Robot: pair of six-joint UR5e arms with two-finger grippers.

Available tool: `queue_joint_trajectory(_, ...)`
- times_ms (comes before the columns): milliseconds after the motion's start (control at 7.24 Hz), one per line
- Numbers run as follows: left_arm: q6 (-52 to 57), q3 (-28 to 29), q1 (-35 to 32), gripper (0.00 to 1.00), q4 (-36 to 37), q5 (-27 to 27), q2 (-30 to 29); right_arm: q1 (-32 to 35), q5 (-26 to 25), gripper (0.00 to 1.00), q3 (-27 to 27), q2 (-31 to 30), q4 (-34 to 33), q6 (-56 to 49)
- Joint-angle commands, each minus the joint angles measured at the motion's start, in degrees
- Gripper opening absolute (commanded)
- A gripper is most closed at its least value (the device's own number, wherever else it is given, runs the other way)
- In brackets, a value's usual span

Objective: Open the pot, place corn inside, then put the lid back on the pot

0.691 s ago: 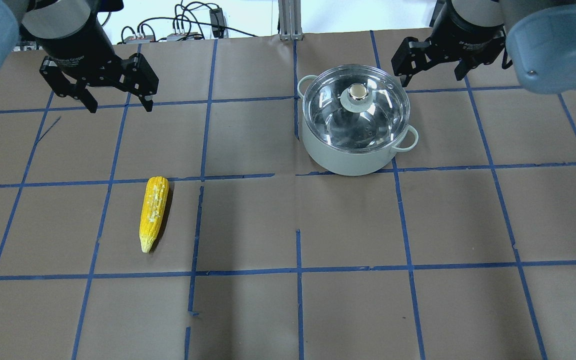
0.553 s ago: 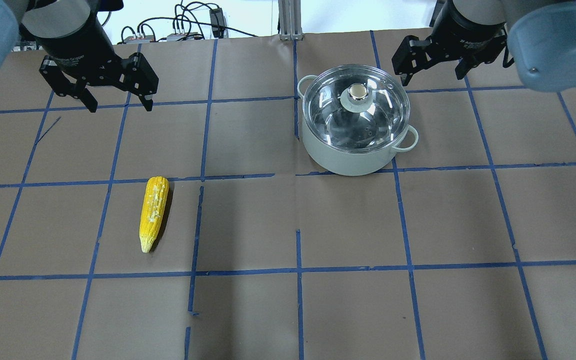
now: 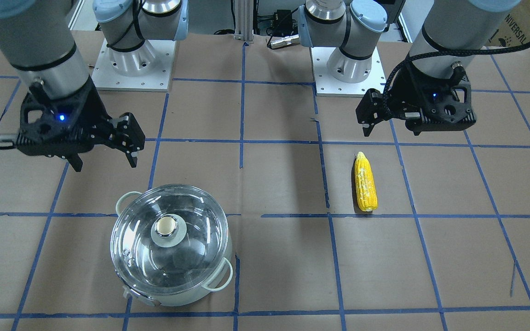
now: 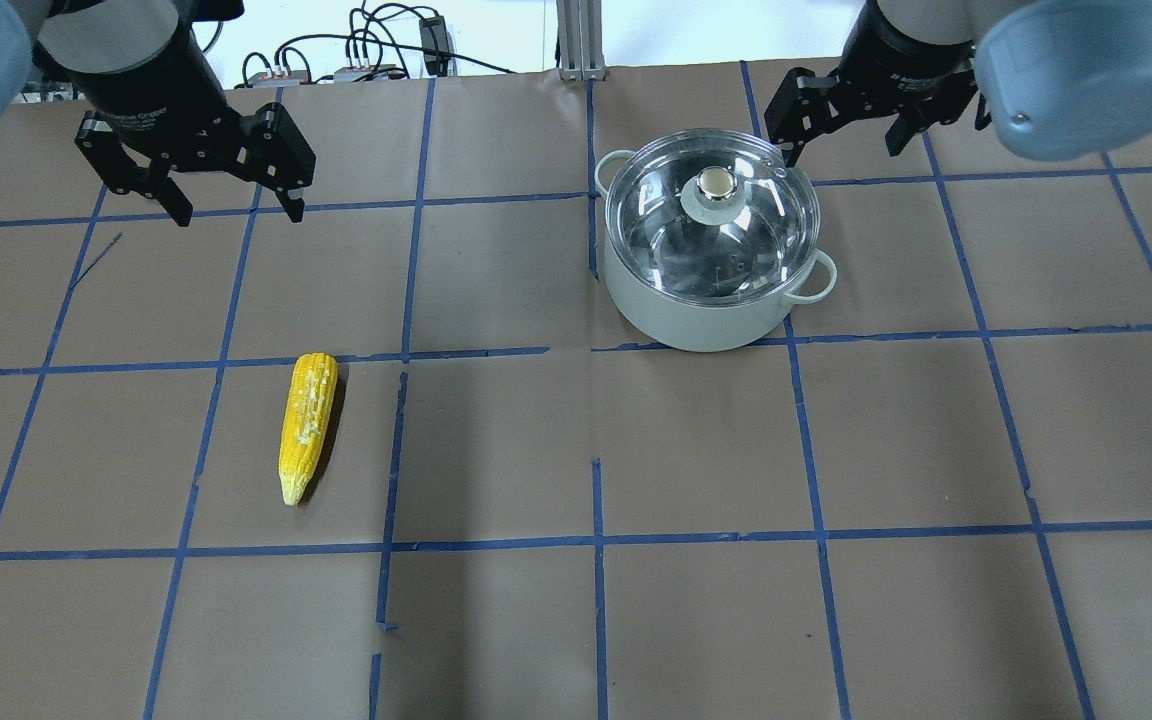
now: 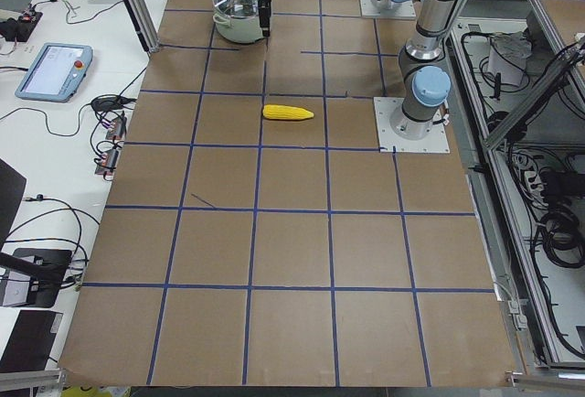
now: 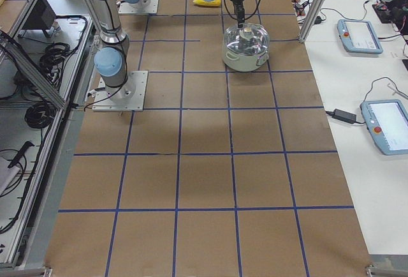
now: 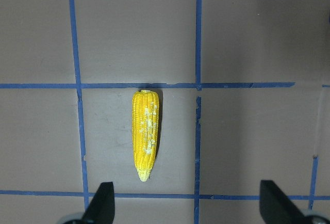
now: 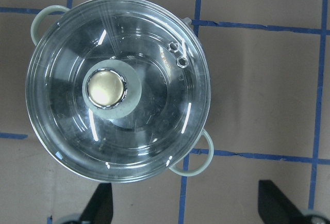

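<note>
The pot [image 4: 706,312] stands at the back right of the table with the glass lid [image 4: 748,232] on it, knob [image 4: 715,184] centred. It also shows in the front view [image 3: 187,296] and, from straight above, in the right wrist view [image 8: 193,164]. The corn [image 4: 307,425] lies on the paper at the left, tip toward the front. It also shows in the left wrist view [image 7: 144,133]. My left gripper [image 4: 236,210] is open and empty, hovering behind the corn. My right gripper [image 4: 836,138] is open and empty, just behind and to the right of the pot.
Brown paper with a blue tape grid covers the table. Cables [image 4: 366,50] and an aluminium post [image 4: 581,40] sit at the back edge. The two arm bases [image 3: 131,59] [image 3: 348,69] stand on the robot's side.
My right gripper has moved slightly left and down, closer to the pot. My left gripper has hardly moved. Pot, lid and corn are where they were.
</note>
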Motion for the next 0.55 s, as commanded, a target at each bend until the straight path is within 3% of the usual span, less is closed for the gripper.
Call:
queue_joint_trajectory(0,-1.0,0.2,0.0,1.00,-0.8,0.0,0.0,4.8,-0.6,1.00,-9.4,12.2,-0.3,2.3)
queue_joint_trajectory(138,-1.0,0.2,0.0,1.00,-0.9,0.0,0.0,6.9,-1.0,1.00,-10.3,15.5,-3.2,3.3)
queue_joint_trajectory(415,-1.0,0.2,0.0,1.00,-1.0,0.0,0.2,7.0,-0.4,1.00,-9.3,16.2,-4.0,3.2)
